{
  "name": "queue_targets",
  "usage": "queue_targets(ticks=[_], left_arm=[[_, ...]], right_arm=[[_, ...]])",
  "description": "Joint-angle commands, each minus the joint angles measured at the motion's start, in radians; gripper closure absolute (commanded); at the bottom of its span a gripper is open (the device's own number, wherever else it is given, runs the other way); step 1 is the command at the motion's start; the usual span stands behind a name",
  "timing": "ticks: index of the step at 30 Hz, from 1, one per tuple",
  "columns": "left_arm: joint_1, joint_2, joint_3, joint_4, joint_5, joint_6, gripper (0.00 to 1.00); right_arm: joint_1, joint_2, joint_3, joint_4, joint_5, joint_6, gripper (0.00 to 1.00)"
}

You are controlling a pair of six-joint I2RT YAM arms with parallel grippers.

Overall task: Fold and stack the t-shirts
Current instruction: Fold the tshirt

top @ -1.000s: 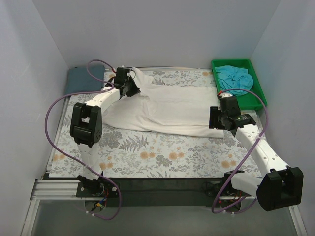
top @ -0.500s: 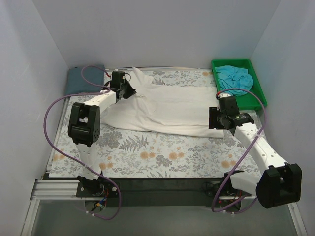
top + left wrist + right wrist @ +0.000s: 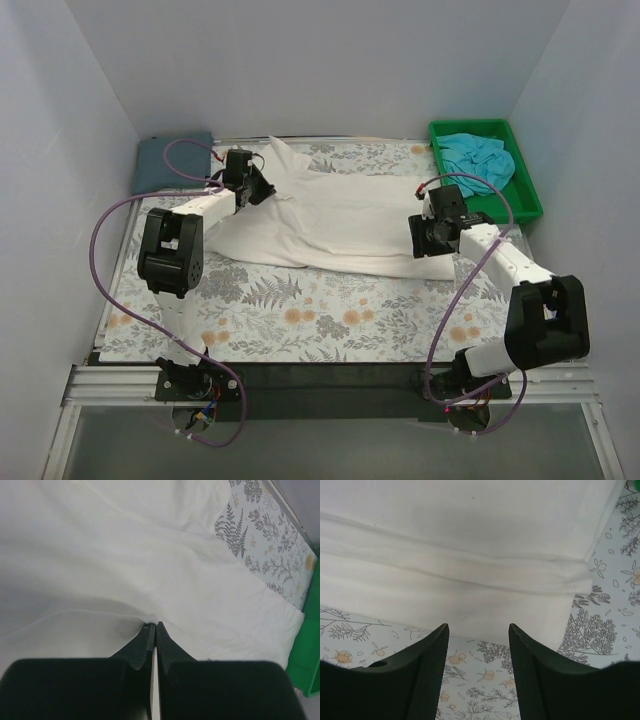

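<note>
Left gripper (image 3: 152, 628) is pinched together on the cream-white t-shirt (image 3: 340, 215) at its 10 o'clock corner. The right gripper (image 3: 477, 628) hangs, jaws apart, over the 4 o'clock hem. A one-sided pull could bunch the shirt.

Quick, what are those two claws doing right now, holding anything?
Left gripper: closed, pinching a fold of the cream-white t-shirt.
Right gripper: open, holding nothing, poised over that shirt's edge.

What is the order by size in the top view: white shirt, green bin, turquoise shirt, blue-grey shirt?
1. white shirt
2. green bin
3. turquoise shirt and blue-grey shirt, too alike to rank.
</note>
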Motion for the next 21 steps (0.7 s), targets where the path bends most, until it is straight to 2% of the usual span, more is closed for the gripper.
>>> queue_targets(ticks=[1,8,15,21], left_arm=[[0.005,-0.061,0.002,0.023,-0.001,0.013,1.00],[0.005,-0.068,0.008,0.023,0.005,0.032,1.00],[0.005,-0.062,0.010,0.020,0.018,0.041,1.00],[0.007,-0.062,0.016,0.008,0.016,0.059,1.00]], right_arm=[[0.005,0.048,0.070,0.067,-0.057,-0.030,0.51],[0.052,0.141,0.090,0.087,-0.048,-0.042,0.46],[0.120,0.240,0.116,0.088,0.114,-0.071,0.44],[0.123,0.283,0.142,0.108,0.215,-0.052,0.45]])
